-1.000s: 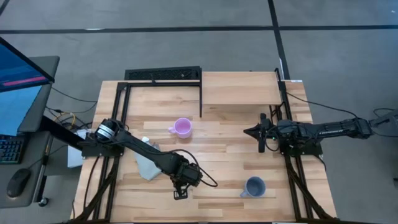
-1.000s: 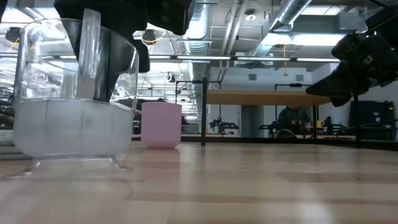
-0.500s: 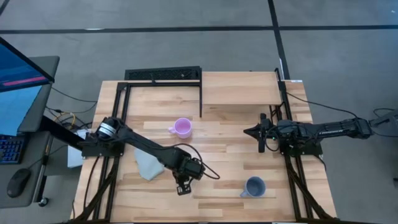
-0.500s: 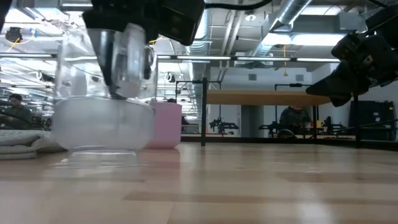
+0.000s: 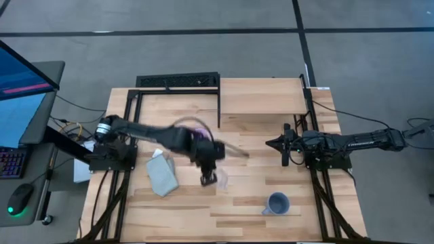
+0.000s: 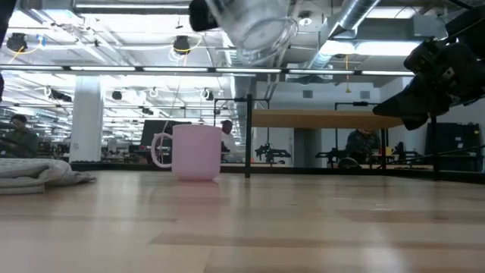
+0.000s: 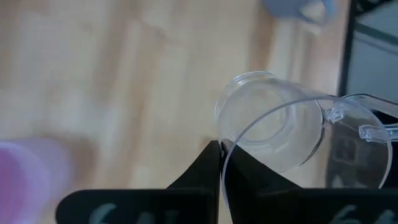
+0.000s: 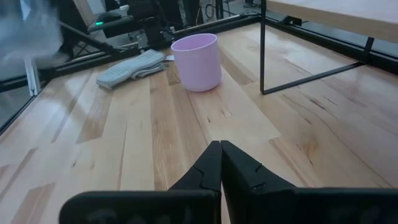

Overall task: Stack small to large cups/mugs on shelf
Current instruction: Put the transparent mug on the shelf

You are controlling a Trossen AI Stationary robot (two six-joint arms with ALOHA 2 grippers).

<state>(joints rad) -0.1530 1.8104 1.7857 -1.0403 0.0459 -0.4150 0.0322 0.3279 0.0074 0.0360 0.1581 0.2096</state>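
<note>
Glass cup [image 7: 273, 124] is clamped by its rim between my left gripper's [image 5: 208, 177] fingers, lifted clear above the table [image 5: 251, 196] near its middle, close to the pink mug [image 6: 195, 152]. My right gripper [image 5: 286, 144] waits with fingers pressed together beside the shelf [image 5: 261, 96]; the blue-grey mug [image 5: 277, 202] stands near the front edge.

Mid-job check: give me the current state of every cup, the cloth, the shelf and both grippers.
Glass cup: lifted off the table, tilted, held by the left gripper.
Pink mug: upright on the table.
Blue-grey mug: upright on the table.
Cloth: folded, on the table.
Shelf: nothing on it.
Right gripper: shut, empty, waiting beside the shelf.
</note>
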